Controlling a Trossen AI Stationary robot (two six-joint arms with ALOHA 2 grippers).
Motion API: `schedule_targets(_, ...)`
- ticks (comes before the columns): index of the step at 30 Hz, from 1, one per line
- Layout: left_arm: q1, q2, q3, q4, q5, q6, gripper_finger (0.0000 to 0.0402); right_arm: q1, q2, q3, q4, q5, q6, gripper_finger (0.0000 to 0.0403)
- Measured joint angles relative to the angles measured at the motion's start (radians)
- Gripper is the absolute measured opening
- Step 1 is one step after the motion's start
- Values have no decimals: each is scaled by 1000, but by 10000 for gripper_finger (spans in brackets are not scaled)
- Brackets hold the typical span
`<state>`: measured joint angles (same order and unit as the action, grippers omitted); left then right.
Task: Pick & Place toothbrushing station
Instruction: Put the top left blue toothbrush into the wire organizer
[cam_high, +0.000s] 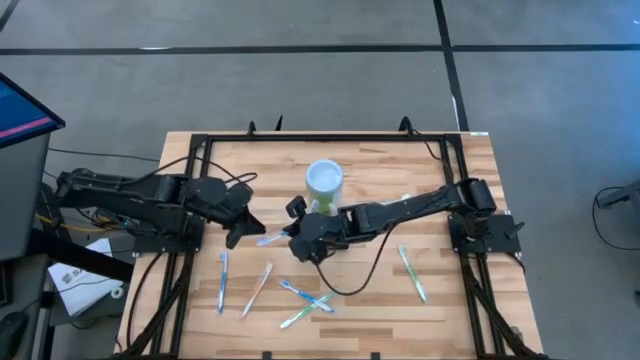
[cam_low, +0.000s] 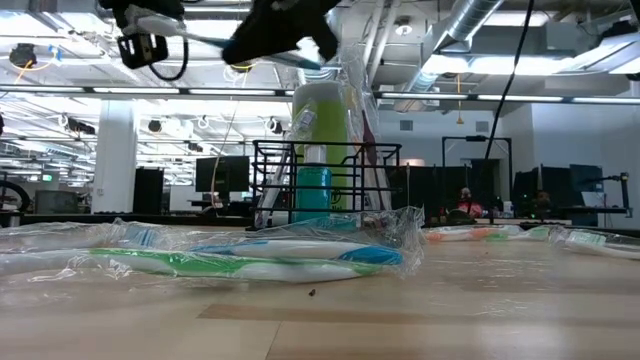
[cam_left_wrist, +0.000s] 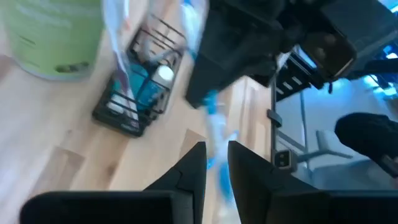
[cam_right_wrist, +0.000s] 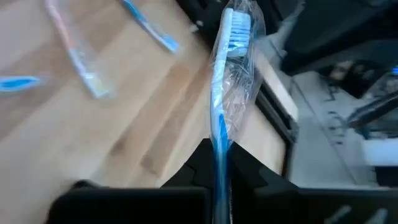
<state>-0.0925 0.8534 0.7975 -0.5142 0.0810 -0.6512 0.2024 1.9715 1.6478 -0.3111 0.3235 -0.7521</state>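
The right end effector is clamped on a wrapped blue toothbrush mid-tabletop, apparently taking it from the left end effector — fingers slightly apart, letting go — for the toothbrushing station beside the green cup toward the far edge.

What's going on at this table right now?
The right gripper is shut on a wrapped blue toothbrush, holding it in the air near mid-table. The left gripper sits right beside that brush with its fingers slightly apart, not gripping it. The black wire-mesh caddy stands next to the lime-green cup and already has items in it. Several more wrapped toothbrushes lie loose on the wooden table.
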Motion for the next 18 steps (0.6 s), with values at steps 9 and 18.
schedule_targets(9,-1,-83,-1,12,-151,104,58,6,-57,-1,-17,-179,105,7)
schedule_targets(18,0,-86,-1,42,-189,155,58,3,-147,-1,-16,-359,226,7)
